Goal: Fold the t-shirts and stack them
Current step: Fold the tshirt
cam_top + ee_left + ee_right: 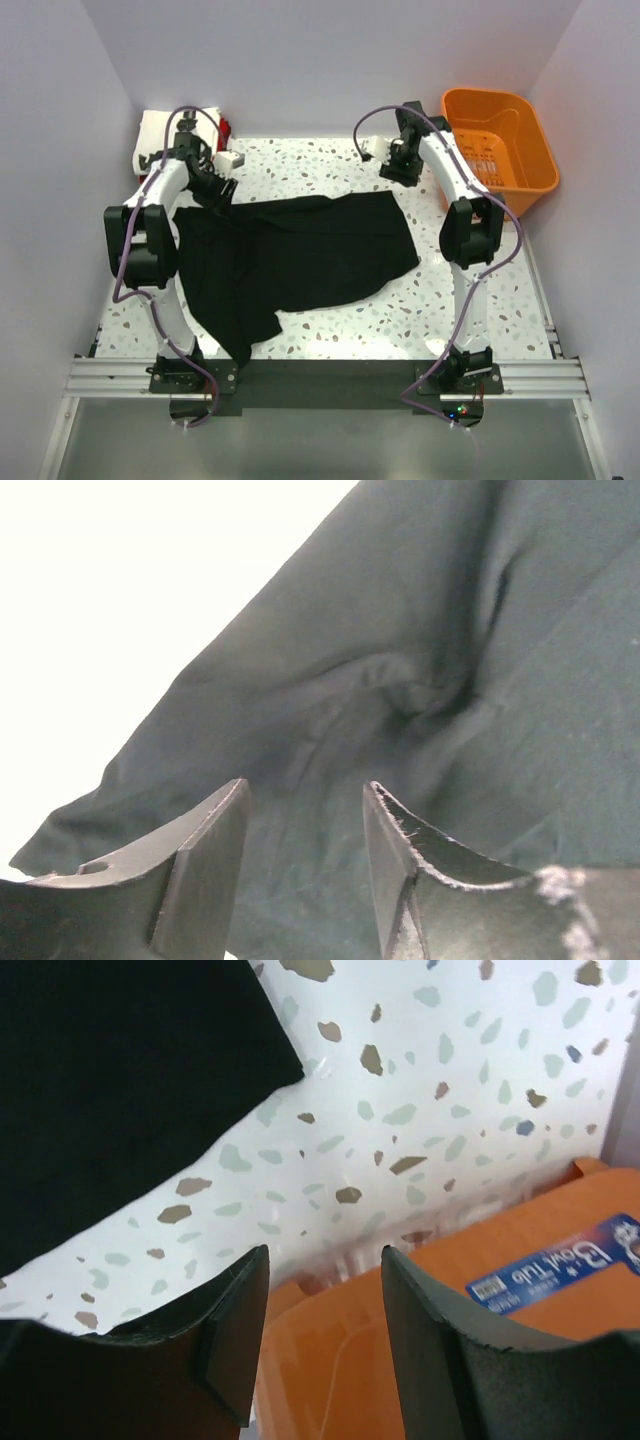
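I saw the black shirt [300, 255] as matt cloth, soft and creased, with a fine weave in my left wrist view. The table [470, 310] under it was smooth speckled terrazzo with a slight sheen. Right of the shirt, the basket [500, 150] was glossy orange plastic with a shiny blue label [560, 1265]. The rail [540, 375] nearer me than the shirt looked like brushed metal. The left gripper's [305, 805] fingers [205, 865] were matt black and rough at the edges.
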Tool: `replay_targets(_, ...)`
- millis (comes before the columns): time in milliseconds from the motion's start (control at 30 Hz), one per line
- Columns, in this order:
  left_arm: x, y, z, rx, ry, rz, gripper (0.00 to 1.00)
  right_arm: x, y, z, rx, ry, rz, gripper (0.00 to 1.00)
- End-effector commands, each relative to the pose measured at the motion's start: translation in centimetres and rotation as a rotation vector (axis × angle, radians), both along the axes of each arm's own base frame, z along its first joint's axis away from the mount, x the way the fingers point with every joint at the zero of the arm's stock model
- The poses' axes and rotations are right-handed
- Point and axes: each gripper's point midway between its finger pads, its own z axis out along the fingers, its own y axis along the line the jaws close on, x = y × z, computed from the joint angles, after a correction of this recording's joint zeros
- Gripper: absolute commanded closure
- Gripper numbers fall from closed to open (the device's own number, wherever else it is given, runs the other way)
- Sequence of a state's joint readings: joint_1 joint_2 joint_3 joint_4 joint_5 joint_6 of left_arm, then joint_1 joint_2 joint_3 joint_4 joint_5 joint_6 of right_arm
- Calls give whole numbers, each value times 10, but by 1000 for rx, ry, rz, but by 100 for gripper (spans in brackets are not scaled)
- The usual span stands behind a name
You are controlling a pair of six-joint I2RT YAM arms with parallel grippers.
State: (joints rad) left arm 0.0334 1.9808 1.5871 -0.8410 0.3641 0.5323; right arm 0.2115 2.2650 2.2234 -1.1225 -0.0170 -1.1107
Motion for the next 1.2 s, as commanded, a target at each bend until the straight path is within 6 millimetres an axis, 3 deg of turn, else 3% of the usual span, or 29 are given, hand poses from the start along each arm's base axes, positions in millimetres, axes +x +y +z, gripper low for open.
replay_targets(0,3,-2,21,-41,-29,18,44,8,11,-22,-14,14,17,49)
replay_targets(133,-2,-4,24,-57,-25,17,43,4,23,-30,12,35,20,50)
replay_targets(333,-16,1,2,-28,28,63,42,10,28,-51,43,39,-34,50)
replay_targets(433,-29,2,-6,-26,61,74,42,0,34,-57,80,87,-38,50)
replay_targets(500,-35,1,-13,-23,84,76,42,-8,37,-63,78,111,-30,50)
replay_targets(633,-47,8,-38,19,136,90,43,-39,26,-97,26,223,-37,52)
replay_targets(733,-52,12,-48,46,157,90,43,-60,15,-109,-7,277,-44,53)
replay_targets(800,-52,12,-51,55,160,79,44,-70,10,-113,-22,292,-49,54)
replay_targets(900,-43,13,-53,67,143,69,44,-106,-5,-125,-62,368,-66,54)
replay_targets(933,-40,14,-56,69,145,65,44,-108,-12,-117,-66,348,-78,55)
replay_targets(1033,-25,15,-47,71,117,42,46,-121,-24,-116,-68,358,-108,55)
replay_targets(1167,-21,-4,-10,-22,46,-62,46,-109,-26,-80,-40,300,-148,54)
